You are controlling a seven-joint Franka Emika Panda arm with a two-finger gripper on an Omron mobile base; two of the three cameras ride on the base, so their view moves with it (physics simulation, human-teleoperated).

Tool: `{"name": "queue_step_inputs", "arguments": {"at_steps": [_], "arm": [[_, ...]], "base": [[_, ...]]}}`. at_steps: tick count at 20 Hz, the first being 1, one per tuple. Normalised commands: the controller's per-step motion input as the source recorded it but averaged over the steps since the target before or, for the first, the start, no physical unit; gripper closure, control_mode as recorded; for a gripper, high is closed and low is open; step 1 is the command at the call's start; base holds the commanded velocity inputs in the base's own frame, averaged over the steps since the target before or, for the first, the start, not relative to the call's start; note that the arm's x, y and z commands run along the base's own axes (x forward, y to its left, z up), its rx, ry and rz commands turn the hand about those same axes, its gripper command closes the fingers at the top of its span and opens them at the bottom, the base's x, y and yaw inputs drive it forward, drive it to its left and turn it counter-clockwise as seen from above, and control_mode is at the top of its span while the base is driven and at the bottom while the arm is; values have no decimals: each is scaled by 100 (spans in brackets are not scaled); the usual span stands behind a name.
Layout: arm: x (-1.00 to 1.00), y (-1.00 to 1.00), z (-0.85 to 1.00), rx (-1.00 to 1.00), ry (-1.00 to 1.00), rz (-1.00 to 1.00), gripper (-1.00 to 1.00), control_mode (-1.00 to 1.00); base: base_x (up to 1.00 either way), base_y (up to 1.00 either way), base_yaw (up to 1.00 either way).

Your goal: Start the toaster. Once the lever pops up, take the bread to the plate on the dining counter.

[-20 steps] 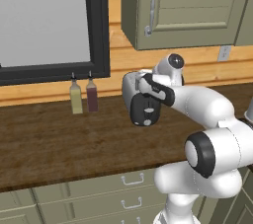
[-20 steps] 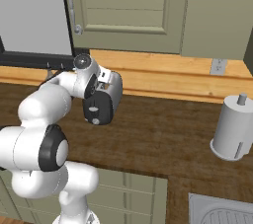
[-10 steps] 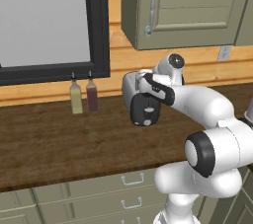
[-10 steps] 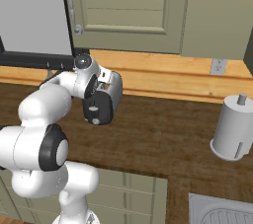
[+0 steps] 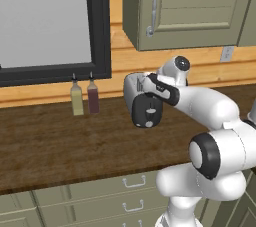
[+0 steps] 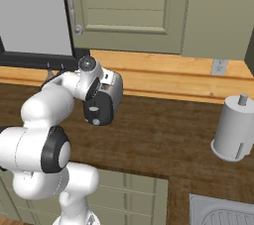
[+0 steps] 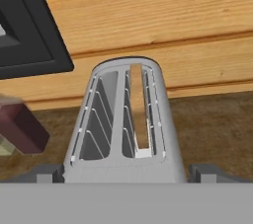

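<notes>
The toaster (image 5: 136,91) stands on the wooden counter by the back wall, its black end panel (image 5: 146,112) facing the room. My hand (image 5: 162,89) sits just above that end. From above, the toaster (image 7: 121,134) shows two slots, and the tan edge of the bread (image 7: 139,114) stands in the right one. My gripper (image 7: 127,174) is open, with one fingertip on each side of the toaster's near end and nothing held. Small light marks dot the end panel (image 6: 99,110); which of them is the lever I cannot tell. The plate and the dining counter are out of view.
Two slim bottles (image 5: 76,99) (image 5: 93,97) stand left of the toaster under the black window frame (image 5: 97,26). A white paper-towel roll (image 6: 233,130) stands on the right, with a sink corner (image 6: 223,214) in front of it. Cabinet doors (image 5: 190,6) hang overhead.
</notes>
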Motion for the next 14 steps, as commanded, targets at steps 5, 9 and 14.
{"name": "queue_step_inputs", "arguments": {"at_steps": [5,9,14], "arm": [[9,-3,0,0,0,2,-100,-100],[13,-12,0,0,0,1,-100,-100],[15,-2,-13,0,0,0,-100,-100]], "base": [[0,0,0],[0,0,0],[0,0,0]]}}
